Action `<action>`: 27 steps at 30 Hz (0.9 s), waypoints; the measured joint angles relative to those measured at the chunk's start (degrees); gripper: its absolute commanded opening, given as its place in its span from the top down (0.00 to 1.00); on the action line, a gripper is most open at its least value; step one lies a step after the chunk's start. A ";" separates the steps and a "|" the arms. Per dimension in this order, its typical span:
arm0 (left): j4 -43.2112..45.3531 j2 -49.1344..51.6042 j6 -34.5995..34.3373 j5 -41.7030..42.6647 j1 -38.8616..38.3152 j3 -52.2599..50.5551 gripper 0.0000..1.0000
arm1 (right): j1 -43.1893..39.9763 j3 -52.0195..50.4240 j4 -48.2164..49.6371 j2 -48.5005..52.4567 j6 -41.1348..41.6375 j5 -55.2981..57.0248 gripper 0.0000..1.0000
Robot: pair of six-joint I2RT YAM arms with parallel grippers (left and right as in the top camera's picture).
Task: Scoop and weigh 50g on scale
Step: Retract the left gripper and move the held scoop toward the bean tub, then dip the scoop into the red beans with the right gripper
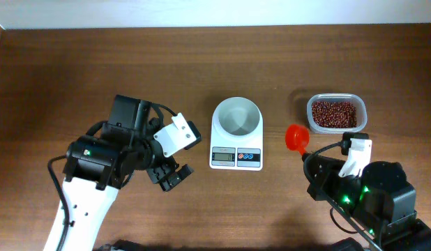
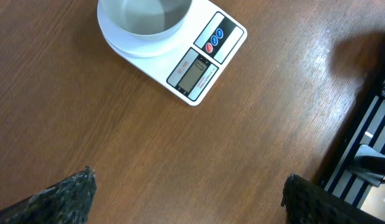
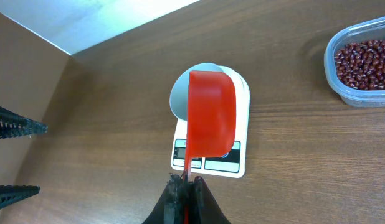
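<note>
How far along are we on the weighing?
Done: the right hand grips the red scoop by its handle. In hand: nothing scooped yet; it looks empty, held between the scale and the tub of beans. Left: fill it, tip beans into the scale's empty bowl. The left hand is open, idle.

A clear plastic tub (image 1: 363, 110) of red beans (image 1: 333, 113) stands toward the right edge of the brown wooden table (image 1: 97, 63).

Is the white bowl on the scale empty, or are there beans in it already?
Empty. The bowl on the scale shows only its bare white inside; the red beans sit in the clear tub.
</note>
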 measured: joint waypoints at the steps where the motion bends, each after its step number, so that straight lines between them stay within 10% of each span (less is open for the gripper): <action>1: 0.00 0.00 0.00 0.02 0.00 0.00 0.01 | 0.00 0.00 0.00 0.00 -0.02 0.00 0.96; 12: -0.24 0.02 0.00 0.00 0.00 0.00 0.01 | 0.00 0.02 -0.39 1.16 -12.17 11.89 0.96; 21: -0.31 0.15 0.00 0.04 0.00 0.20 0.01 | -18.05 17.05 -14.80 33.70 -16.70 15.89 0.96; 27: -0.28 0.15 0.00 0.04 0.00 0.20 0.01 | -19.17 17.07 -13.68 35.06 -16.70 15.85 0.96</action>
